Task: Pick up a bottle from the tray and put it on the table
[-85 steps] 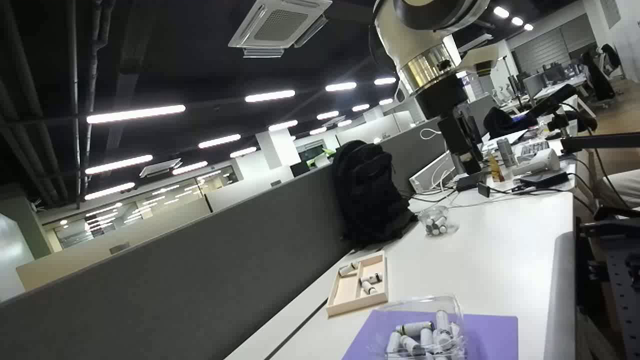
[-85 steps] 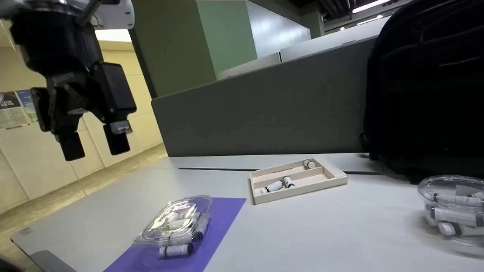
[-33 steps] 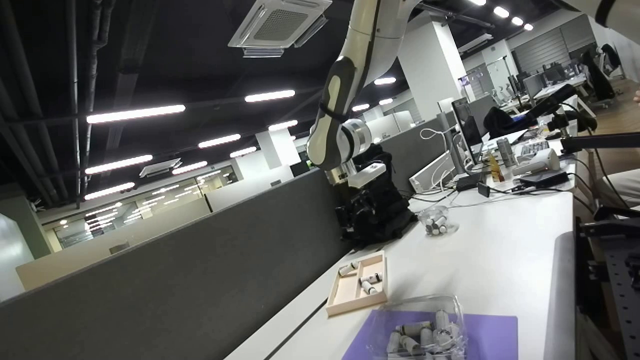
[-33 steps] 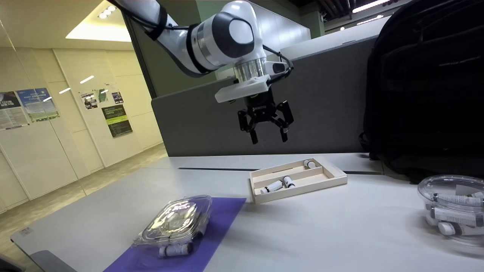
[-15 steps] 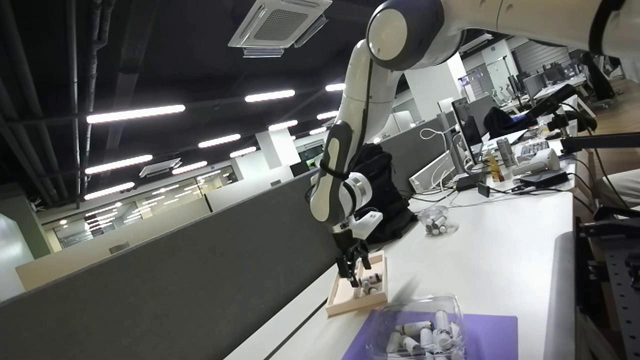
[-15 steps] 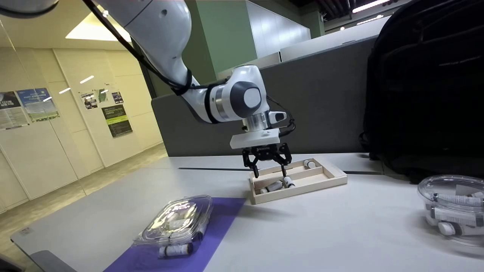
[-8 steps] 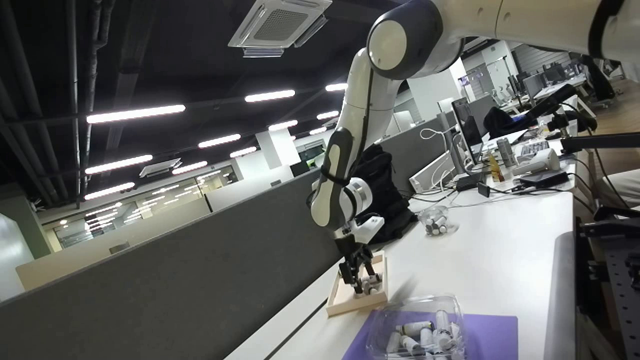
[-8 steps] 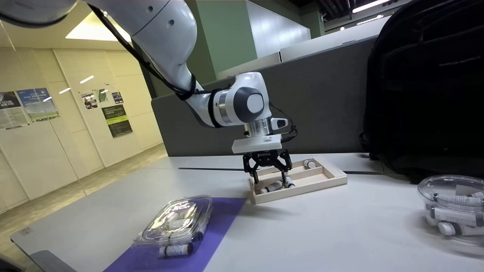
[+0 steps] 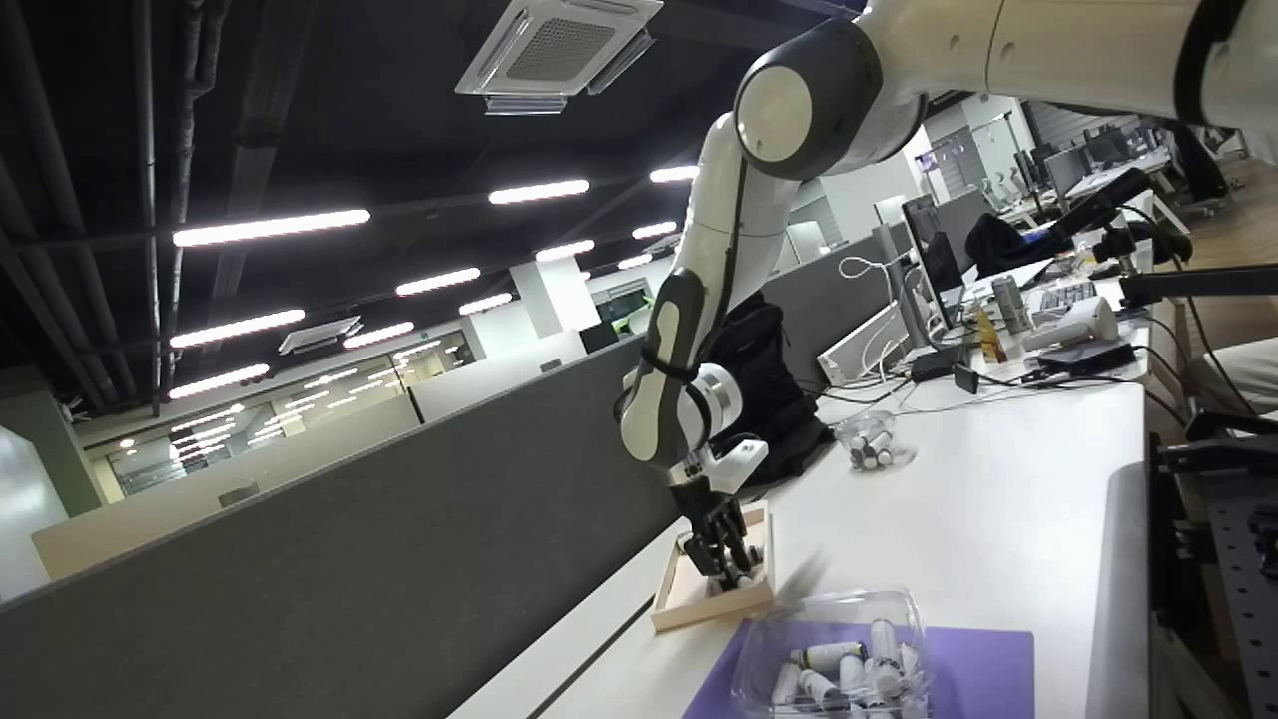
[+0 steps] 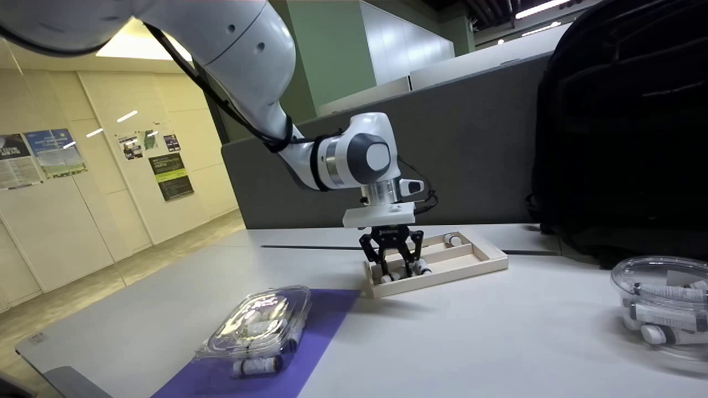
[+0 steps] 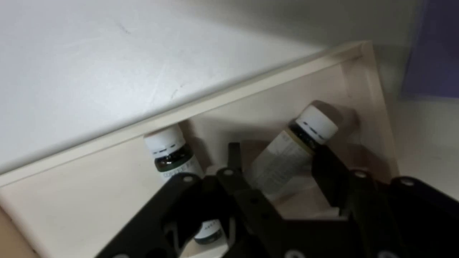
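Observation:
The pale wooden tray (image 10: 495,264) lies on the white table (image 10: 475,331), with small white-capped bottles in its compartments. My gripper (image 11: 278,157) reaches down into the near compartment, jaws partly closed. Between its fingers (image 11: 235,157) lies a bottle (image 11: 279,161) on its side, set diagonally. The right finger overlaps the bottle near its neck, while a narrow gap shows at the left finger. A second bottle (image 11: 177,161) lies beside the left finger, partly hidden by the gripper. Another bottle (image 10: 452,240) rests in the far compartment. In both exterior views the gripper (image 9: 737,579) partly covers the bottles.
A clear plastic box (image 10: 263,326) of bottles sits on a purple sheet (image 10: 332,309) near the tray. A clear round tub (image 10: 658,309) with more bottles stands farther along the table. A black backpack (image 10: 625,138) leans by the dark grey partition (image 10: 470,182).
The arm came across from above the table and lowered into the tray. Over the last half second the gripper sank slightly and its jaws narrowed around the bottle.

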Available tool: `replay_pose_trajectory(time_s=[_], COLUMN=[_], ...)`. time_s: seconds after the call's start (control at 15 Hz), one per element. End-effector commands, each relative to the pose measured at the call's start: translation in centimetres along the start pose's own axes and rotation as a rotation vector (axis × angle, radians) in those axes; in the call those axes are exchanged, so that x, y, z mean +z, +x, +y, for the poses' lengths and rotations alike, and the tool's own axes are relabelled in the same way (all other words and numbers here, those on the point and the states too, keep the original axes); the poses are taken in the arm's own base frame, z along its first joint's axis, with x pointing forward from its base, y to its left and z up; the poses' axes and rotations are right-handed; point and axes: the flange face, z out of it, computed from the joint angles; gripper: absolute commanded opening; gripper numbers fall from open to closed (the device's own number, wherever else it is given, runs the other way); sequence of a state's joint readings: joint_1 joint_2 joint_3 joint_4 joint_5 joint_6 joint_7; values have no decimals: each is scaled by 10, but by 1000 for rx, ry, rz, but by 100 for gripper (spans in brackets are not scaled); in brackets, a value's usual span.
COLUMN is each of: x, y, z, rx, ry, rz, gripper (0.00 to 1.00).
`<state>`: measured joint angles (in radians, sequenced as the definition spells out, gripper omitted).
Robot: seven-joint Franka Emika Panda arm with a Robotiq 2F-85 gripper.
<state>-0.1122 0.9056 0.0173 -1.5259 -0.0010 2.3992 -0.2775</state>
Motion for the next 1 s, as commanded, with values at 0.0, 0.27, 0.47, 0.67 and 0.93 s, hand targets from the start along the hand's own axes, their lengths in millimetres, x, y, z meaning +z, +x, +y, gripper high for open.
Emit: replay_pose_trajectory(time_s=[0.0, 0.27, 0.47, 0.67, 0.93], x=[-1, -11, -22, -36, -52], y=[8, 0, -9, -21, -40], z=[4, -2, -9, -22, -46], rx=[-4, -17, -34, -84, -200], ry=[11, 11, 1, -23, -23], rz=[-9, 5, 30, 72, 72], gripper=[25, 5, 7, 7, 7])
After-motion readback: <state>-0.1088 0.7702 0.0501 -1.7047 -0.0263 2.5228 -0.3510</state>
